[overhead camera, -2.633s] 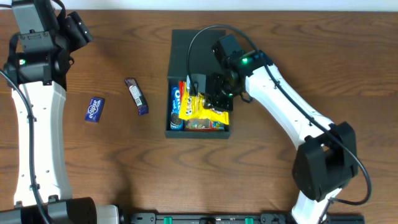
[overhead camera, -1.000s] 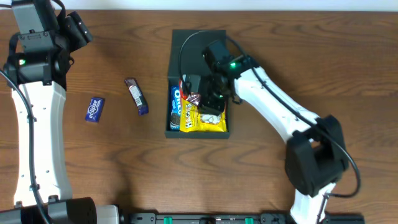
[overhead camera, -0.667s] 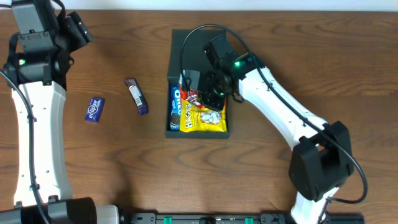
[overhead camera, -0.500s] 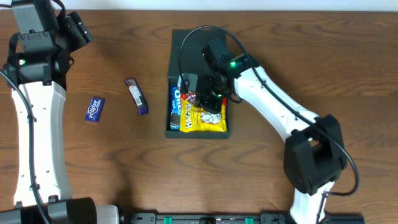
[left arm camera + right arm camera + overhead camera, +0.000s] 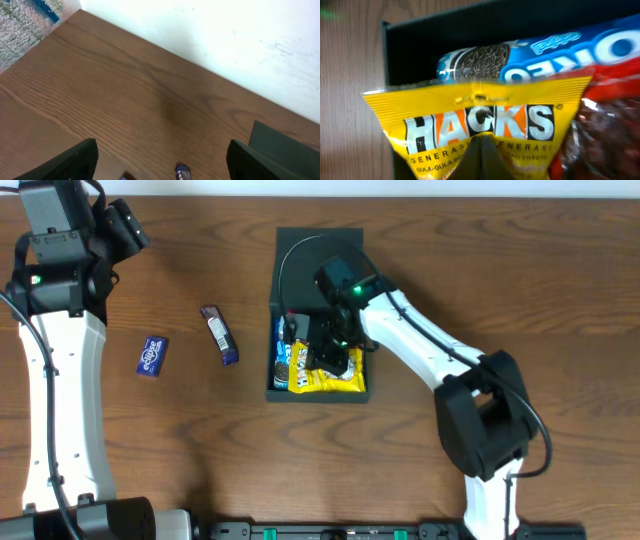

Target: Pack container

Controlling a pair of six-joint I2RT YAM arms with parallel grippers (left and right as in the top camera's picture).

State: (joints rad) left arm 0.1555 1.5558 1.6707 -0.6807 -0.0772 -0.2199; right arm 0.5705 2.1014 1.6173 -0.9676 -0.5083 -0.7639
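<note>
The dark teal container stands open at the table's middle, its lid flap laid back. Inside lie a yellow Hacks packet, a blue Oreo roll and a red packet. My right gripper is down in the container with its fingers shut together, tips resting on the yellow packet, nothing between them. The Oreo roll lies to the left of it against the container wall. My left gripper is open and empty, high at the far left.
A purple snack bar and a small blue packet lie on the wooden table left of the container. The left wrist view shows the bar's tip and a container corner near the white wall.
My right gripper has moved left and down inside the container; the yellow packet now lies flatter along the front. The left arm has not moved.
</note>
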